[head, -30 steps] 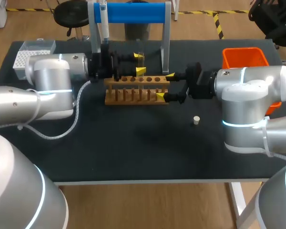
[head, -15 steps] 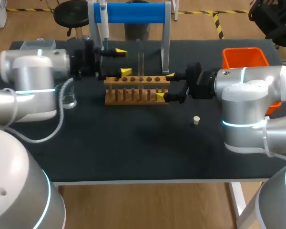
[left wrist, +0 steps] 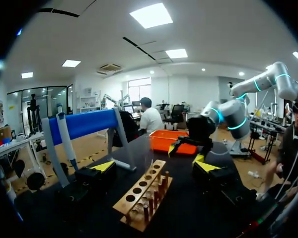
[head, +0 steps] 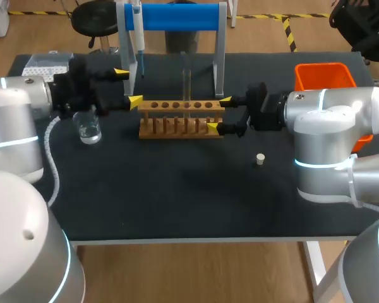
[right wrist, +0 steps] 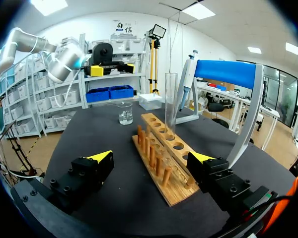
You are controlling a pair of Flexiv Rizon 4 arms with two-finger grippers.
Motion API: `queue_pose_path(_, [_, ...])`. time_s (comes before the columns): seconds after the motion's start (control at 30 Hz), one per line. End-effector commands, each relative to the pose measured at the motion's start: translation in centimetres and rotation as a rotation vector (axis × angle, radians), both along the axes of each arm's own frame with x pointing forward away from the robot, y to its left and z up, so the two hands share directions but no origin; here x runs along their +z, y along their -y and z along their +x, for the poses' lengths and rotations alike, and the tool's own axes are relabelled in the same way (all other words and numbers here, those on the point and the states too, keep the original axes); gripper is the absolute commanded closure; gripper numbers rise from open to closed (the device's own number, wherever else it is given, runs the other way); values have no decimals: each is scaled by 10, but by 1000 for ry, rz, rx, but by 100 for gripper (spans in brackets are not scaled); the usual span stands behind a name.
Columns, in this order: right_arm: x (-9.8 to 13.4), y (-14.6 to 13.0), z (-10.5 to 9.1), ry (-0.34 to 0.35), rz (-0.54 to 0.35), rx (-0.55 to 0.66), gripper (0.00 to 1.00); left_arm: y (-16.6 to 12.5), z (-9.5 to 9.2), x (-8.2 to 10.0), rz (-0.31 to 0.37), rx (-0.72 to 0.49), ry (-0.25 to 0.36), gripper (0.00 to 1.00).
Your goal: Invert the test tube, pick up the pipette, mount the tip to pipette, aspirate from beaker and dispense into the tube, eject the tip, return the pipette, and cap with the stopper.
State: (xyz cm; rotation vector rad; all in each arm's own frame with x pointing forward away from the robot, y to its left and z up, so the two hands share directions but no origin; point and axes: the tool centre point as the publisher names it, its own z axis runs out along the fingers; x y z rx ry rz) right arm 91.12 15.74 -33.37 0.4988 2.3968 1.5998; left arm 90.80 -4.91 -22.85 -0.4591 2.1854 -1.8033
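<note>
A clear test tube (head: 186, 81) stands upright in the wooden rack (head: 177, 120), free of both grippers. The pipette (head: 138, 35) hangs on the blue-barred stand (head: 177, 17). My left gripper (head: 128, 86) is open and empty, just left of the rack and beside the pipette's tip. In the left wrist view the rack (left wrist: 139, 198) lies ahead of that gripper (left wrist: 156, 167), with the pipette (left wrist: 66, 144) off to one side. My right gripper (head: 219, 114) is open and straddles the rack's right end. From its gripper (right wrist: 150, 157) the right wrist view looks along the rack (right wrist: 175, 171) to the tube (right wrist: 170, 104).
A glass beaker (head: 88, 126) with liquid sits under my left wrist. The white tip box (head: 43, 64) is at the back left and an orange bin (head: 324, 77) at the back right. A small white stopper (head: 260, 159) lies right of centre.
My left gripper has let go of the test tube, opened wide and drawn back to the left. The tube stays upright in the rack. The right arm has not moved.
</note>
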Motion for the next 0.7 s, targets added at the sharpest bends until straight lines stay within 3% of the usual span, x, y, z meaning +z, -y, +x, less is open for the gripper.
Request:
queue_pose_path(0.03, [-1, 0, -1, 3, 1, -4, 0, -1, -6, 2, 4, 49, 10, 0])
queue_pose_path(0.3, [-1, 0, -1, 3, 1, -4, 0, -1, -6, 2, 4, 49, 10, 0])
queue_pose_path(0.57, [-1, 0, -1, 3, 1, -4, 0, -96, 2, 1, 116, 366, 41, 0])
queue_pose_path(0.7, [-1, 0, -1, 3, 1, -4, 0, -143, 12, -4, 155, 493, 24, 0])
